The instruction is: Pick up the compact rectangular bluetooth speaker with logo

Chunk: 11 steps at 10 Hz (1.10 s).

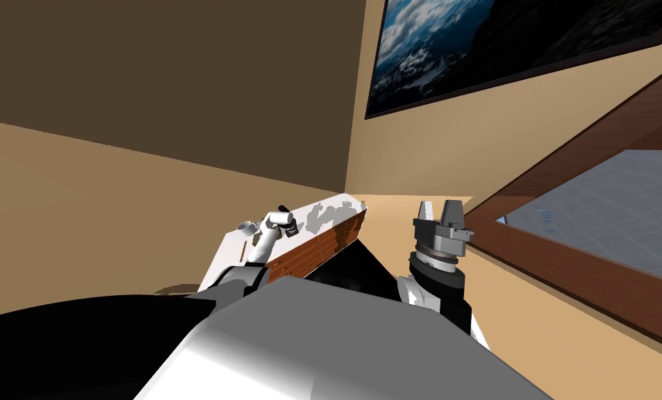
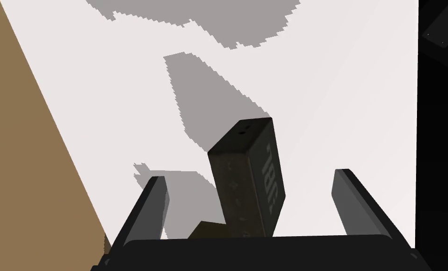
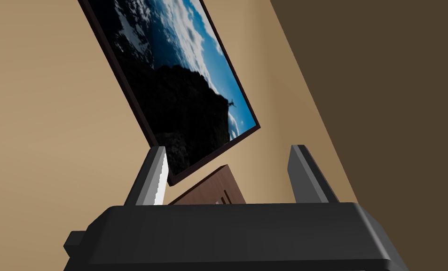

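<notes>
The speaker (image 2: 246, 188) is a small dark rectangular box with a pale logo on its side. It stands upright and a little tilted on a white top (image 2: 335, 94). My left gripper (image 2: 250, 178) is open, with one finger on each side of the speaker and clear gaps between them. In the head view my left gripper (image 1: 287, 221) reaches down over the white top (image 1: 336, 208) of a wood-sided cabinet. My right gripper (image 1: 439, 208) is held up beside the cabinet, open and empty, as the right wrist view also shows (image 3: 227, 162).
The cabinet's brown wooden side (image 1: 322, 246) faces me, and its top stands against a tan wall (image 2: 35, 141). A black area (image 2: 441, 141) lies past the top's other edge. A wood-framed window (image 1: 565, 208) is on the right. A small brown shape (image 2: 208, 230) lies by the speaker's base.
</notes>
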Available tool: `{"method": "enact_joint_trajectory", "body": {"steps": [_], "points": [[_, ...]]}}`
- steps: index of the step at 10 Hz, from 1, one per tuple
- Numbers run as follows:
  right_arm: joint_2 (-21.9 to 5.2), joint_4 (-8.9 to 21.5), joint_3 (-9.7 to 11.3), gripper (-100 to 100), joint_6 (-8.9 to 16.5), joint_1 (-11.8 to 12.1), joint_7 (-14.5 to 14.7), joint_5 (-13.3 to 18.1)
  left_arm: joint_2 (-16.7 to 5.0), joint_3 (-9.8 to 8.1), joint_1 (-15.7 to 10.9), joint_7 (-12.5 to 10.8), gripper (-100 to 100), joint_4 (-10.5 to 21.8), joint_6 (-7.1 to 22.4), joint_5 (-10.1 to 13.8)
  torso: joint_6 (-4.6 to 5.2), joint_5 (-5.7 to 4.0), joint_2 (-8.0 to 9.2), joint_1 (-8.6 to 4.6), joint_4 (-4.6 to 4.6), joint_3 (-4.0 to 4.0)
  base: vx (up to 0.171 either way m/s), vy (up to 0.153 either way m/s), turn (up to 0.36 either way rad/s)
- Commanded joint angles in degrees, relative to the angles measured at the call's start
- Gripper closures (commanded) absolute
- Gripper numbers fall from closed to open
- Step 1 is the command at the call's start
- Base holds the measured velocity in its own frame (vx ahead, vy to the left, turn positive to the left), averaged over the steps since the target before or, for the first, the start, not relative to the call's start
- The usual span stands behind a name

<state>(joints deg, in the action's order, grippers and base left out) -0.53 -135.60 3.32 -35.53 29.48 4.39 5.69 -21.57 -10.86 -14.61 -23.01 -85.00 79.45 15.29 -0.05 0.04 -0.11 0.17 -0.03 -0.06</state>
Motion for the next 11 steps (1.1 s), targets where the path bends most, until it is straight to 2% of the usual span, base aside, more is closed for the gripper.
{"method": "enact_joint_trajectory", "body": {"steps": [1,3,4,7,8,11], "points": [[0.0,0.0,0.0,0,0.0,0.0,0.0,0.0,-0.3,-0.55,-0.8,-0.3,-100,1.4,2.1,0.1,0.0,0.0,0.0,0.0,0.0,0.0,0.025,0.032,-0.031],[0.0,0.0,0.0,0,0.0,0.0,0.0,0.0,-1.3,-2.62,-2.6,-0.8,-100,5.1,5.9,0.8,0.0,-0.01,0.0,-0.03,0.0,0.0,0.035,0.043,-0.082],[0.0,0.0,0.0,0,0.0,0.0,0.0,0.0,-1.3,-2.62,-2.6,-0.8,-100,6.0,6.3,0.8,0.0,0.0,-0.04,0.02,-0.01,-0.02,0.03,0.046,-0.03],[0.0,0.0,0.0,0,0.0,0.0,0.0,0.0,-2.3,-4.98,-4.4,-1.2,-100,11.4,10.6,1.5,-0.01,0.01,-0.02,0.04,-0.01,-0.01,0.032,0.056,-0.062],[0.0,0.0,0.0,0,0.0,0.0,0.0,0.0,-2.3,-4.98,-4.4,-1.2,-100,11.4,10.6,1.5,-0.02,0.03,-0.03,0.08,-0.01,-0.02,0.026,0.049,-0.013],[0.0,0.0,0.0,0,0.0,0.0,0.0,0.0,-2.5,-6.34,-5.2,-1.3,-100,14.7,13.0,2.0,-0.01,0.0,0.02,-0.02,0.0,0.01,0.028,0.043,-0.031]]}}
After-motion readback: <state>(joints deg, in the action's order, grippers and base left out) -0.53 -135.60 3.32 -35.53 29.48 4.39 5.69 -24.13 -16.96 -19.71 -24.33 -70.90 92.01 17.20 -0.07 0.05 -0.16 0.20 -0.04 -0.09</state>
